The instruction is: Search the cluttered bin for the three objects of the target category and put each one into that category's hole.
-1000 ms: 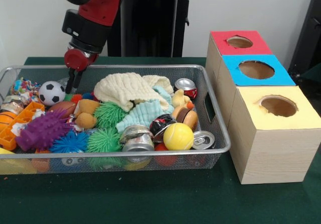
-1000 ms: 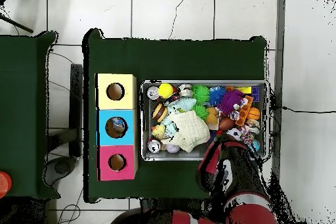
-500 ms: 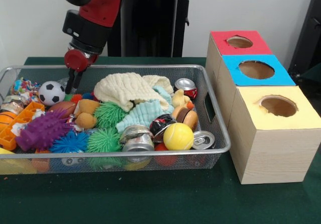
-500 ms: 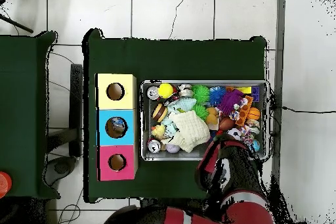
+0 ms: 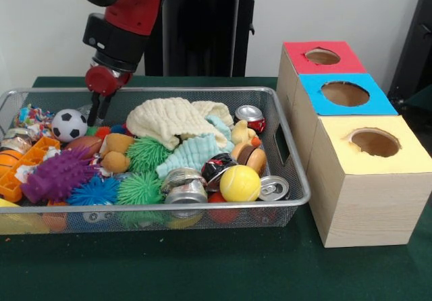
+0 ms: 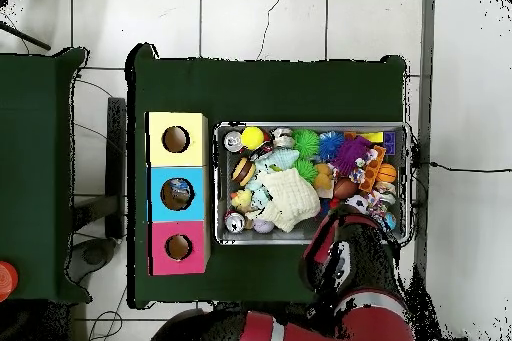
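Green cloth covers the table (image 5: pixel 202 274) — red-and-black gripper (image 5: pixel 95 115), fingers near-closed and empty, hangs beside the black-and-white soccer ball (image 5: pixel 69 125) in the wire mesh bin (image 5: pixel 291 173).

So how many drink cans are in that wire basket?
4 that I can see: a red can at the back right, a silver can at the front right corner, two crushed cans at the front middle. More may be buried.

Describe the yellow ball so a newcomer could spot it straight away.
Start at the wire bin left of the three boxes. At its front rim, toward the box side, sits the yellow ball, beside a crushed can. It is a tennis ball with a curved white seam, unlike the spiky green balls nearby.
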{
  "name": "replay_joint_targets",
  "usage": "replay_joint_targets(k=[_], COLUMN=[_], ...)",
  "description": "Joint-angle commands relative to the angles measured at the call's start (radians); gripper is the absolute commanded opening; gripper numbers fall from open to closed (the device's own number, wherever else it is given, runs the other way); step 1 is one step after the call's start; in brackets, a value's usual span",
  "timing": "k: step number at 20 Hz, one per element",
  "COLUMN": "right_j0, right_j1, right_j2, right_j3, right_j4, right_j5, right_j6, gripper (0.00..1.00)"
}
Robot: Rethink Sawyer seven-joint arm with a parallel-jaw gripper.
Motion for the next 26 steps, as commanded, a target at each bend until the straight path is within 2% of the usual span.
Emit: replay_joint_targets(k=[1, 10, 26], right_j0=[-0.026, -0.02, 0.023], right_j1=[0.077, 0.075, 0.074], right_j2=[-0.014, -0.033, -0.005], right_j3=[0.009, 0.01, -0.002], right_j4=[0.051, 0.075, 0.163], right_j5=[-0.002, -0.01, 0.03], right_j6=[0.2, 0.175, 0.135], gripper=[1.0, 1.0, 1.0])
